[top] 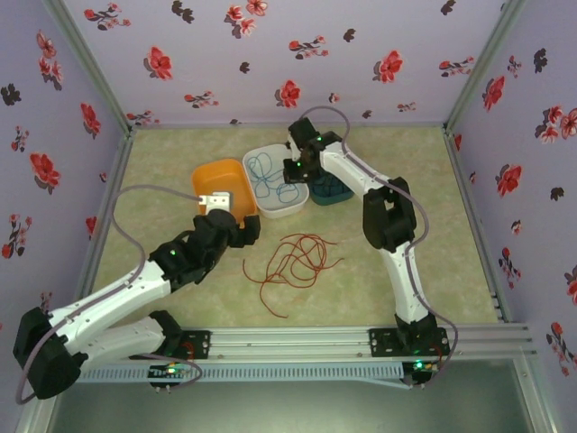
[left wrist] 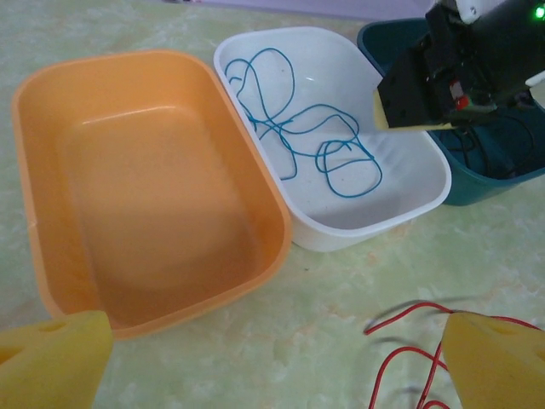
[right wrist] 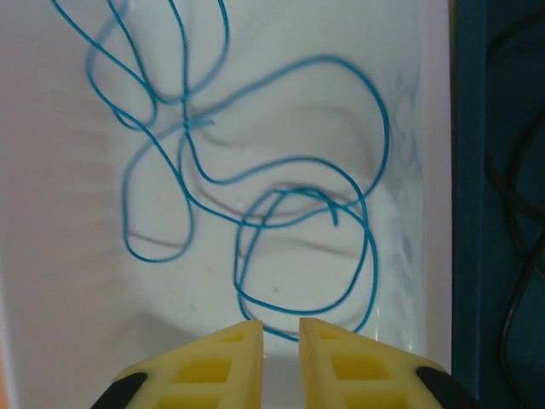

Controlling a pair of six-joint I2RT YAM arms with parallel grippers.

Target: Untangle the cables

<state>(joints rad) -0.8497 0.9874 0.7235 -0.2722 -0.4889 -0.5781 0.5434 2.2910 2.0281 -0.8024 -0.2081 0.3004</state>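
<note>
Right wrist view: how are the yellow padded fingers (right wrist: 230, 362) seen?

They are held almost together, with a narrow gap left between them, and nothing is pinched. The right gripper (right wrist: 281, 328) is hung over the white oval plastic tub (right wrist: 51, 256).

What is seen below them?

The thin blue cable (right wrist: 255, 196) is laid in loose loops on the tub floor, its nearest loop passing just by the fingertips. It is not touched. At the right edge, a dark cable (right wrist: 511, 213) is coiled inside the teal plastic tub (right wrist: 468, 128).

And the left gripper (left wrist: 272, 328)?

Its yellow fingers (left wrist: 51, 366) are spread wide, and nothing is held between them. It is poised at the near rim of the orange rectangular plastic tub (left wrist: 34, 170), which is set right against the white one.

Where is the thin red cable (top: 293, 262) found?

It is heaped in a loose tangle on the pale green mottled table (top: 162, 162), in front of the tubs and between the two arms, apart from the other cables.
</note>
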